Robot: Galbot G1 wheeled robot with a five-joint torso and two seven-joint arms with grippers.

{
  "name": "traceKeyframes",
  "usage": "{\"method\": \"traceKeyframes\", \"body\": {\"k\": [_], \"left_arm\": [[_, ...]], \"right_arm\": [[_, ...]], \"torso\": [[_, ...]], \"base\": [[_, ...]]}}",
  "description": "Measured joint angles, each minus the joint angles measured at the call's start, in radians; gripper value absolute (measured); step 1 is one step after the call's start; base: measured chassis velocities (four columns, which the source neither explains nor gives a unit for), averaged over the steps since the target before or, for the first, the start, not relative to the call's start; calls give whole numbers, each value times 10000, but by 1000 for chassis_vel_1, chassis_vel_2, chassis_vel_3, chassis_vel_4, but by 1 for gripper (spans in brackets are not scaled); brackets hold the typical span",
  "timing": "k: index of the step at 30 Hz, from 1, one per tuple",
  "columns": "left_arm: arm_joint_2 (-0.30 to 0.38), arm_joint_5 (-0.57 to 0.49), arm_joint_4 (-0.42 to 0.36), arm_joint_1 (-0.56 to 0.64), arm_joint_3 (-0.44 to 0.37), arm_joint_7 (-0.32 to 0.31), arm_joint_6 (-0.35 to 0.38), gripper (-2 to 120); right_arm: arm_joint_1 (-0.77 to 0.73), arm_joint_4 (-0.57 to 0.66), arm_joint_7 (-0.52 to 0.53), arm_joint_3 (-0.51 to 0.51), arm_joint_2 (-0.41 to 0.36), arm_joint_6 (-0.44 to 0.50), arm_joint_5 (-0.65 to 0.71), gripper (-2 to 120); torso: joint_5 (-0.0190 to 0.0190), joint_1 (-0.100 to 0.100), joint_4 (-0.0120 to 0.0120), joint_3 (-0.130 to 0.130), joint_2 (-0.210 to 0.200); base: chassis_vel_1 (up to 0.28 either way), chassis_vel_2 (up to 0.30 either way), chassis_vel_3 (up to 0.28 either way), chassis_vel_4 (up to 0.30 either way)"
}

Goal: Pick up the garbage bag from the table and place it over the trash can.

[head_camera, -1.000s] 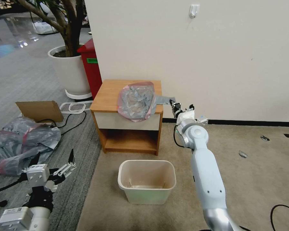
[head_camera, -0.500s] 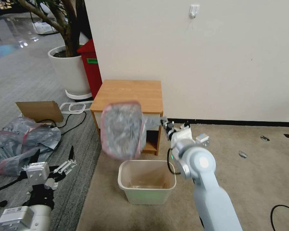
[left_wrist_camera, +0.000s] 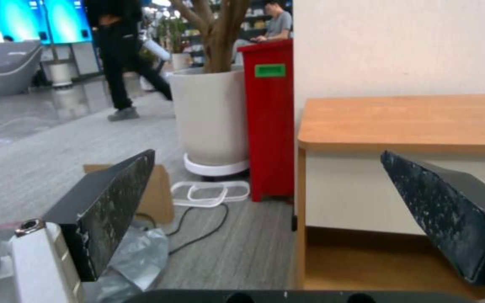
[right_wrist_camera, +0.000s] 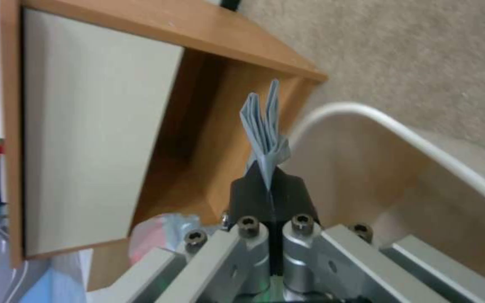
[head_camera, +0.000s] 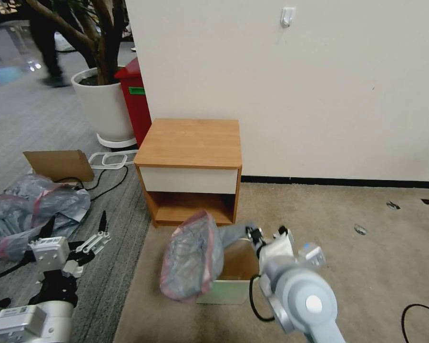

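The garbage bag [head_camera: 193, 259], crinkly grey with a pink-red rim, hangs over the near-left part of the trash can [head_camera: 236, 267] and hides most of it. My right gripper [head_camera: 251, 234] is shut on a twisted grey corner of the bag, just above the can's right side. In the right wrist view the black fingers [right_wrist_camera: 254, 193] pinch the folded bag corner [right_wrist_camera: 265, 130] beside the can's cream rim [right_wrist_camera: 411, 134]. The table [head_camera: 190, 143] stands behind the can with a bare top. My left gripper [head_camera: 97, 236] hangs open low at the left, its fingers [left_wrist_camera: 113, 198] wide apart.
A tall red bin [head_camera: 136, 95] and a white planter [head_camera: 105, 105] stand left of the table against the wall. A heap of grey-pink bags [head_camera: 28, 209] and a cardboard sheet [head_camera: 59, 164] lie on the floor at left. Open beige carpet [head_camera: 367, 247] stretches right; a black cable [head_camera: 417, 314] lies near right.
My right gripper has carried the garbage bag off the table top, down and toward me, to the trash can. The left arm has barely moved.
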Motion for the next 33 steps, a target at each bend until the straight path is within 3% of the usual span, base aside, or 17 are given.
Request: {"method": "traceKeyframes", "body": {"k": [9,18,26,29,31,33], "left_arm": [[76,-75,0,-45,-19,0,-8,100],[125,-99,0,-182,-6,0,-38,100],[220,-177,0,-247,156,73,225,100],[319,-178,0,-264,326,389,327,100],[341,-118,14,-278,408,448,310,100],[417,53,169,-310,604,610,244,100]], "right_arm": [[-248,-69,485,-383,337,0,-399,3],[-319,209,1828,-316,234,102,-615,40],[-683,657,1960,46,194,105,-872,65],[-836,728,1170,281,163,46,-1552,80],[-906,702,677,356,152,39,-1941,84],[-1221,552,-775,607,124,37,-3333,92]], "torso": [[0,0,1,1,0],[0,0,1,0,0],[-1,0,1,1,0],[0,0,2,1,0],[1,0,2,1,0],[0,0,1,1,0]], "base": [[0,0,0,0],[0,0,0,0],[0,0,0,0],[0,0,0,0],[0,0,0,0],[0,0,0,0]]}}
